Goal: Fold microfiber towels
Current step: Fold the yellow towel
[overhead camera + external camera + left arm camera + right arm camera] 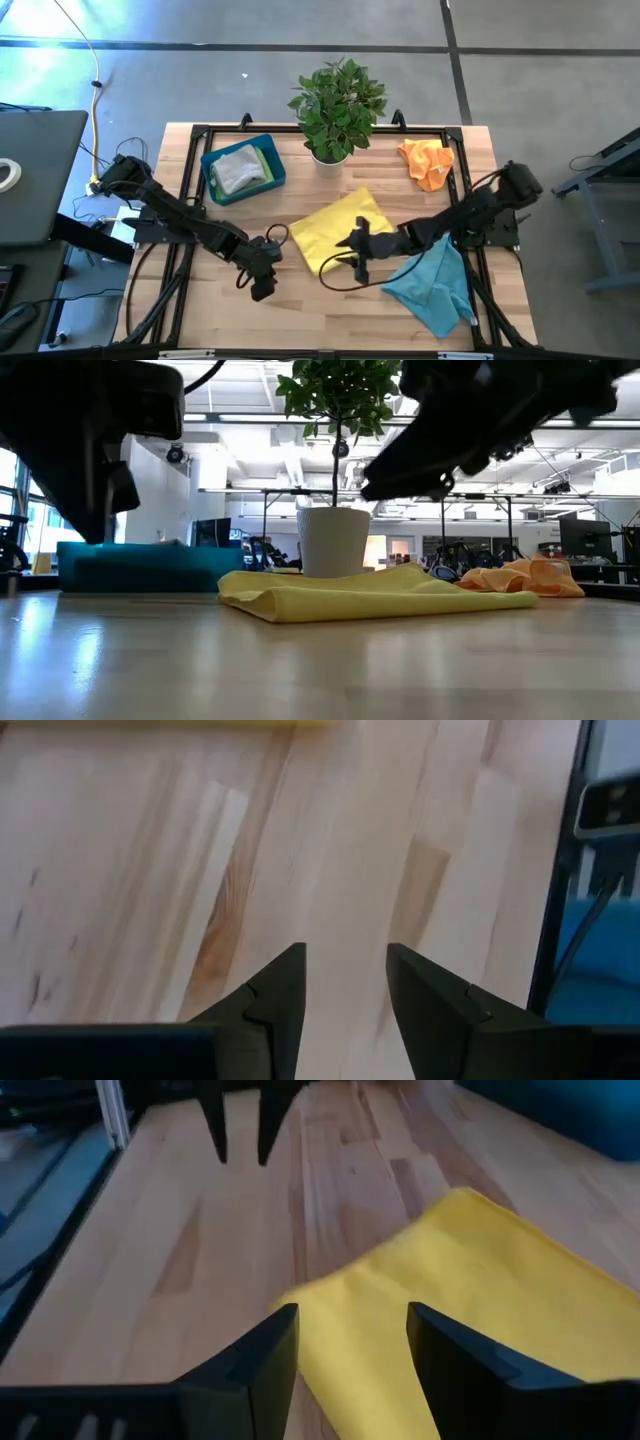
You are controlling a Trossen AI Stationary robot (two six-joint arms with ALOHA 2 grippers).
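One yellow towel folded beneath the right gripper, jaws apart and empty; left gripper likewise.

We see a light wooden table with a black frame along its edges. At its far edge, near the middle, stands a leafy green plant in a white pot. To the left of the plant, on the far left part of the table, sits a blue rectangular tray. Off the table, on the left, we see a yellow cable running across the grey floor, and a roll of white tape resting on a dark surface.
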